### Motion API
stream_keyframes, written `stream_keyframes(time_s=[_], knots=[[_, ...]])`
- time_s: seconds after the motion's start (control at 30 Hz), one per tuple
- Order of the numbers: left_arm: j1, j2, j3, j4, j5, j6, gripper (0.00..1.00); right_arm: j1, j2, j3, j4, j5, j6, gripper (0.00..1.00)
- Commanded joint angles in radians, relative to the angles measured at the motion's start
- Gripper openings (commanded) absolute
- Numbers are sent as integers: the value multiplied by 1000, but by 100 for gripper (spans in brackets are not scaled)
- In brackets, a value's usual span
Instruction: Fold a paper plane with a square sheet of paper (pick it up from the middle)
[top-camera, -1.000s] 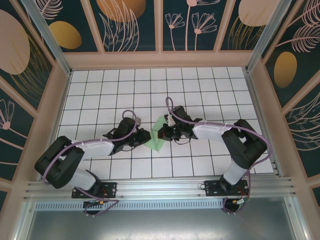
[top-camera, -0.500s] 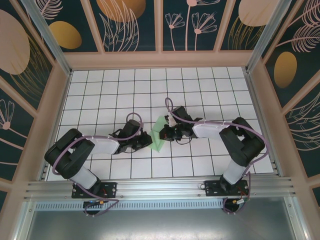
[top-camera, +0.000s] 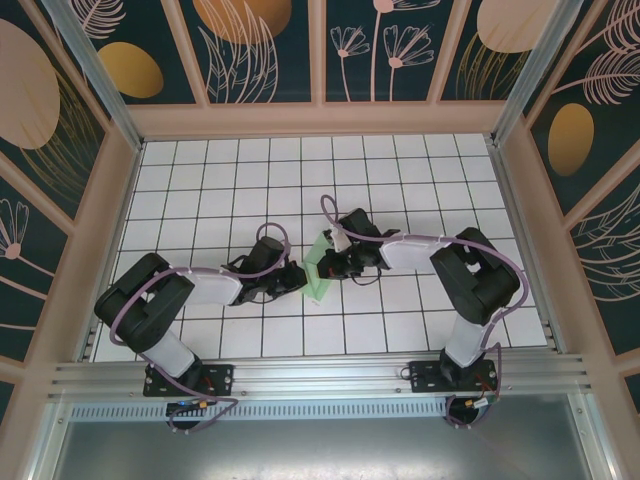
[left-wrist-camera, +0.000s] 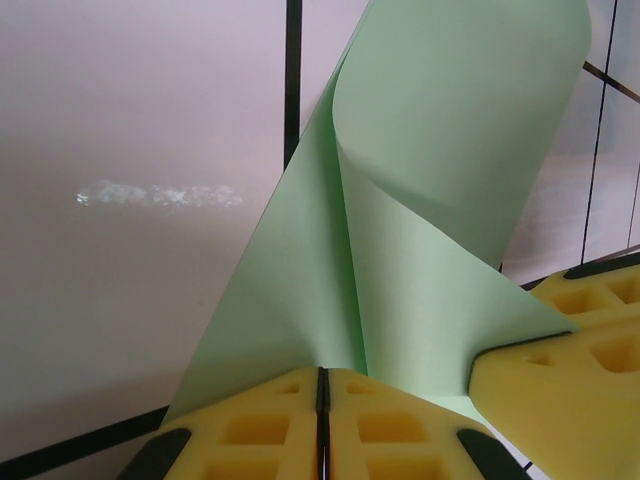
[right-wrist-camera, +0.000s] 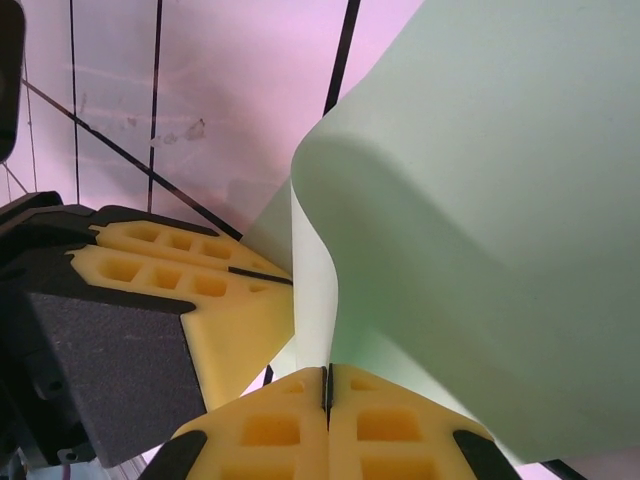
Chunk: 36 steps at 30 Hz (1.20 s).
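Paper, a thin pale green sheet (top-camera: 318, 272), stood curled up off the white grid-tiled table (top-camera: 400, 180) near its middle, between the two arms I was running. The left gripper (left-wrist-camera: 322, 378) pressed its yellow foam fingers (left-wrist-camera: 260, 432) together on the sheet's lower edge. Just beside it, the right gripper (right-wrist-camera: 327, 378) pinched the same sheet, whose loose fold bulged above both.

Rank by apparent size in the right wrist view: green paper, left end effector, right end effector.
1. square sheet of paper
2. left end effector
3. right end effector
Last two close, both cropped: unsure.
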Motion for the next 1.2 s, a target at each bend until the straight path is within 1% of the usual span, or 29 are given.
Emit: stream_keyframes(time_s=[0.0, 0.63, 0.97, 1.17], knots=[[-4, 30, 4, -51, -48, 32, 12, -12, -22, 11, -36, 1, -49, 0], [-3, 54, 27, -81, -61, 56, 12, -68, 5, 26, -58, -42, -188, 0], [-4, 59, 33, -88, -61, 61, 12, -92, 25, 40, -74, -40, -236, 0], [-3, 47, 40, -89, -62, 61, 13, -96, 32, 33, -51, -55, -227, 0]])
